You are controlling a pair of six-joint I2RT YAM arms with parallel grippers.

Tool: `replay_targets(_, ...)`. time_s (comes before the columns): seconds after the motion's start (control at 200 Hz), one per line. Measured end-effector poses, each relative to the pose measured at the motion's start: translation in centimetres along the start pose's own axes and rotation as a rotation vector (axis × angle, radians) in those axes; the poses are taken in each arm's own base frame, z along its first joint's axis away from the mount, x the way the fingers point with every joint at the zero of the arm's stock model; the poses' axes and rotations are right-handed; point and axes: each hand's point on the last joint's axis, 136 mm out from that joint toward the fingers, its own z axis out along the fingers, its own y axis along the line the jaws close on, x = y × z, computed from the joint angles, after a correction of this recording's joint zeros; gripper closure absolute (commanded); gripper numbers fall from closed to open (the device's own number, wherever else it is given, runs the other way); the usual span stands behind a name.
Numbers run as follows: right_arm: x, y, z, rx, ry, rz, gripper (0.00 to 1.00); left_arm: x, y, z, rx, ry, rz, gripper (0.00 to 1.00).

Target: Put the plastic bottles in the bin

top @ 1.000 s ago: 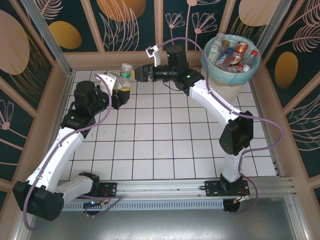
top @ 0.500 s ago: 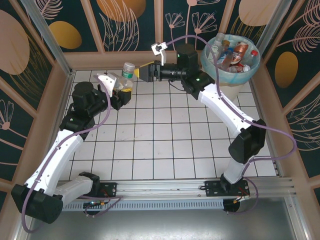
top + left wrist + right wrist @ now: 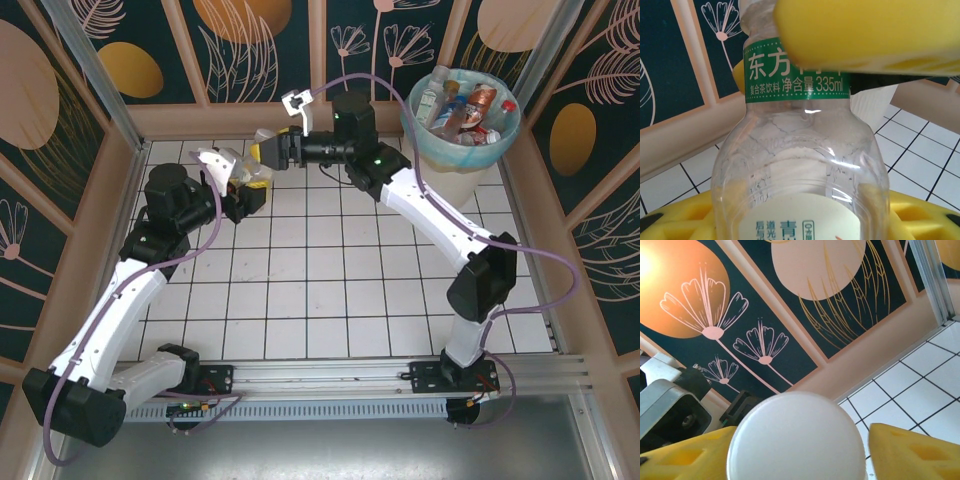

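The plastic bottle (image 3: 800,165), clear with a green neck label and a white cap (image 3: 795,440), is held above the far left of the white tiled table (image 3: 330,280), clamped round its body by the left tool (image 3: 245,185). The right tool (image 3: 270,152) is set over the cap, its yellow fingers (image 3: 912,455) apart on either side, with a narrow gap seen on one side. In the bin (image 3: 505,135), at the far right corner, other bottles (image 3: 462,108) are seen.

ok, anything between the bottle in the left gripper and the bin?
No loose object on the tiles between them. The bottle, gripped by the left gripper, has the right gripper straddling its cap. That arm's own wrist spans the line to the bin, which already holds several bottles.
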Motion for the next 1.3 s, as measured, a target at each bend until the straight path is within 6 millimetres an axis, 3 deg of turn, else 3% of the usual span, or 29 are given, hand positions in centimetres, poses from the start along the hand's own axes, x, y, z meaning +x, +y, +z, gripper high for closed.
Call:
replay_targets(0.065, 0.1, -0.2, 0.1, 0.007, 0.003, -0.001, 0.51, 0.3, 0.0, 0.3, 0.004, 0.009, 0.000, 0.52)
replay_targets(0.14, 0.1, -0.6, 0.1, 0.025, 0.003, 0.001, 0.66, 0.5, 0.1, 0.5, 0.008, 0.015, 0.000, 0.50)
replay_targets(0.22, 0.0, -0.8, 0.0, 0.043, 0.004, -0.012, 0.83, 0.6, 0.1, 0.6, 0.008, 0.017, -0.002, 0.35)
replay_targets(0.295, -0.2, -1.1, -0.2, 0.067, 0.002, -0.024, 0.85, 0.4, 0.1, 0.6, 0.009, 0.014, 0.002, 0.18)
replay_targets(0.425, -2.3, -3.3, -2.0, 0.222, -0.030, -0.064, 0.86, 0.0, 0.3, 0.6, -0.002, -0.001, -0.002, 0.12)
replay_targets(0.48, -4.1, -5.1, -4.1, 0.343, -0.067, -0.098, 0.86, -0.5, 0.3, 0.5, -0.008, -0.020, 0.005, 0.11)
replay_targets(0.545, -6.9, -7.4, -8.0, 0.531, -0.133, -0.154, 0.88, -1.3, 0.4, 0.2, -0.020, -0.050, 0.018, 0.11)
replay_targets(0.696, -13.5, -10.6, -21.5, 1.034, -0.332, -0.318, 0.89, -3.3, 0.1, -1.1, -0.037, -0.124, 0.053, 0.11)
replay_targets(0.796, -15.6, -10.7, -29.5, 1.295, -0.434, -0.396, 0.93, -3.7, 0.2, -1.3, -0.052, -0.139, 0.060, 0.11)
replay_targets(0.871, -16.0, -10.9, -33.5, 1.448, -0.481, -0.434, 0.95, -3.5, 0.4, -1.3, -0.061, -0.136, 0.058, 0.11)
replay_targets(0.976, -15.4, -12.6, -36.2, 1.609, -0.484, -0.469, 0.97, -3.0, 0.6, -1.3, -0.072, -0.129, 0.054, 0.11)
replay_targets(1.176, -11.5, -18.0, -37.2, 1.759, -0.366, -0.468, 0.97, -2.9, 0.8, -1.7, -0.096, -0.133, 0.060, 0.11)
replay_targets(1.301, -10.6, -18.7, -38.8, 1.795, -0.388, -0.449, 0.99, -2.8, 0.9, -1.8, -0.106, -0.132, 0.061, 0.11)
